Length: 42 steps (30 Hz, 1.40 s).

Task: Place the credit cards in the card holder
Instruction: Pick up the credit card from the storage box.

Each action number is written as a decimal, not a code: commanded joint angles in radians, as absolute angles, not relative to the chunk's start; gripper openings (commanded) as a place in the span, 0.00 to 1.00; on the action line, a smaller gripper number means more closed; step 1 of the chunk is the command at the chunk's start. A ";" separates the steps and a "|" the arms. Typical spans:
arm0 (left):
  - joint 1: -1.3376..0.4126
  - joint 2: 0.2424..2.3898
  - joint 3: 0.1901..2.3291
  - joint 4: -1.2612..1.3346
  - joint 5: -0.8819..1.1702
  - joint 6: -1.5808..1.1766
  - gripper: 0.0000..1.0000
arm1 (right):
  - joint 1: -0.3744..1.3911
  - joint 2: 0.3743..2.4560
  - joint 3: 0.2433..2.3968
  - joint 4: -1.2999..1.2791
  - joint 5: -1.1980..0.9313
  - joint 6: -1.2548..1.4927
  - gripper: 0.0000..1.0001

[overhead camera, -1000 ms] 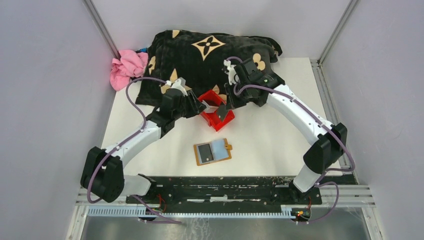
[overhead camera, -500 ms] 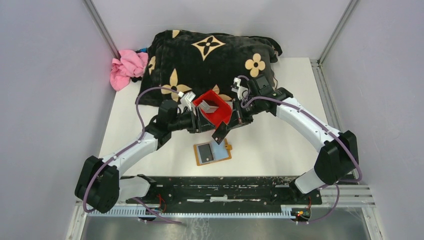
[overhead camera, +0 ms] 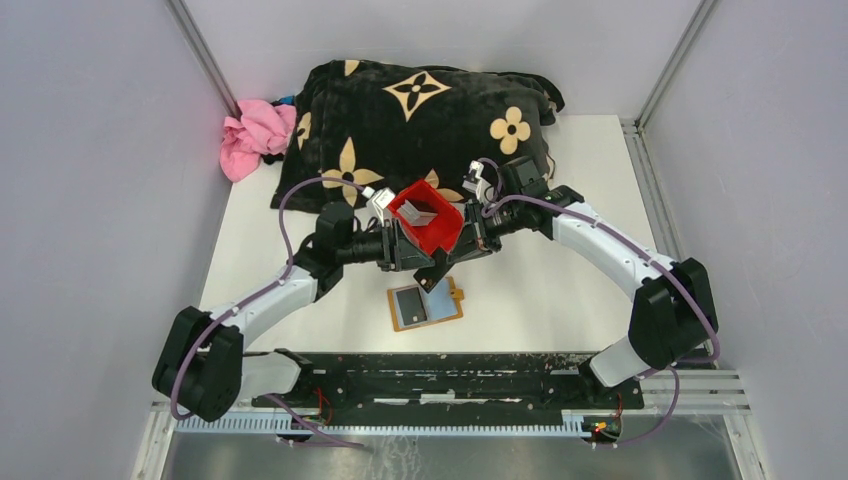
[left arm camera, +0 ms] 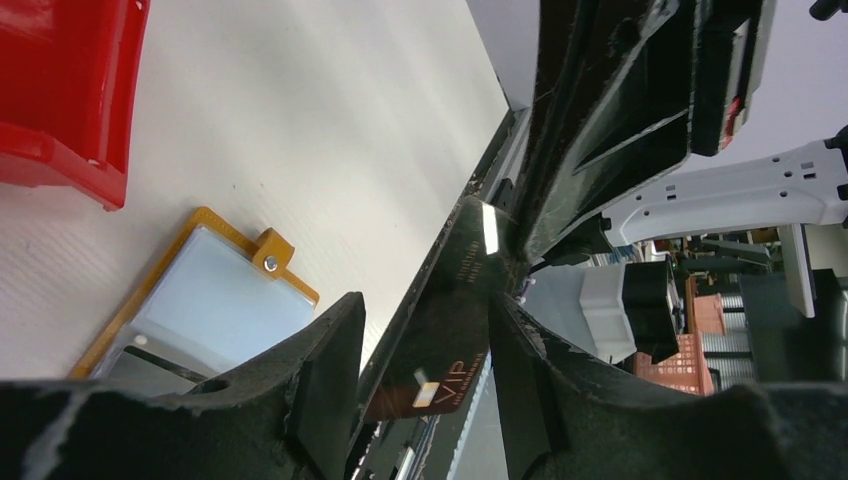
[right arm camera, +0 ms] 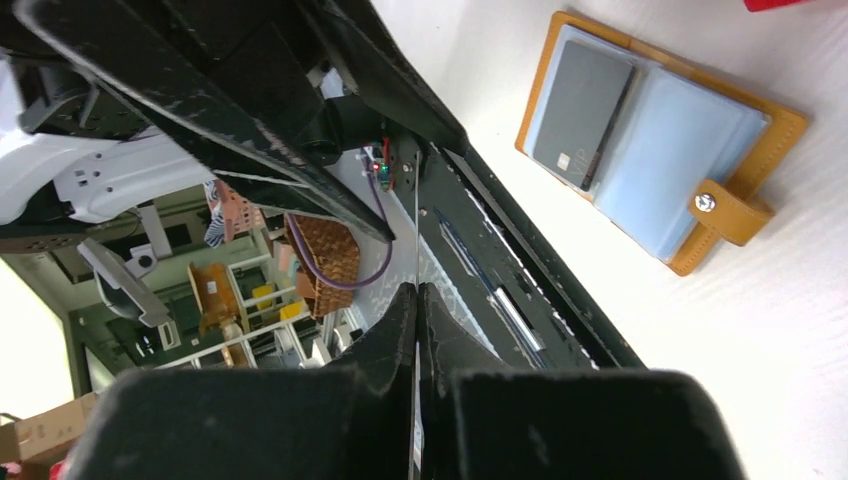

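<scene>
A dark credit card (left arm camera: 455,330) marked VIP hangs in the air just above the open tan card holder (overhead camera: 425,304). My right gripper (right arm camera: 417,290) is shut on that card, which shows edge-on (right arm camera: 416,225) in the right wrist view. My left gripper (left arm camera: 425,310) is open, with one finger on each side of the card's face. In the top view both grippers, left (overhead camera: 415,258) and right (overhead camera: 452,252), meet at the card (overhead camera: 437,270). The holder (right arm camera: 740,150) has another dark card (right arm camera: 580,115) in its left clear pocket. A grey card (overhead camera: 420,213) leans inside the red bin.
The red bin (overhead camera: 440,232) sits just behind the two grippers, its corner close to the holder (left arm camera: 205,300) in the left wrist view. A black flowered blanket (overhead camera: 420,110) and a pink cloth (overhead camera: 255,135) lie at the back. The black base rail (overhead camera: 450,365) runs along the near edge.
Both grippers have drawn back from the red bin toward the near side. The right one brought a dark card over the card holder, and the left jaws have widened around it.
</scene>
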State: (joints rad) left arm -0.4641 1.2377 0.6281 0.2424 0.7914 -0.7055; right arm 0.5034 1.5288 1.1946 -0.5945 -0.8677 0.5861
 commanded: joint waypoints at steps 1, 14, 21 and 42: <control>-0.447 1.246 0.610 0.295 0.852 -0.733 0.56 | 0.496 1.516 1.180 -0.478 -0.963 0.642 0.01; -0.413 1.261 0.610 0.335 0.943 -0.760 0.52 | 0.497 1.548 1.156 -0.412 -1.010 0.678 0.01; -0.413 1.295 0.600 0.383 1.012 -0.797 0.25 | 0.496 1.585 1.158 -0.367 -1.026 0.703 0.01; -0.430 1.055 0.363 0.292 0.422 -0.987 0.03 | 0.498 1.551 1.277 -0.626 -0.549 0.491 0.51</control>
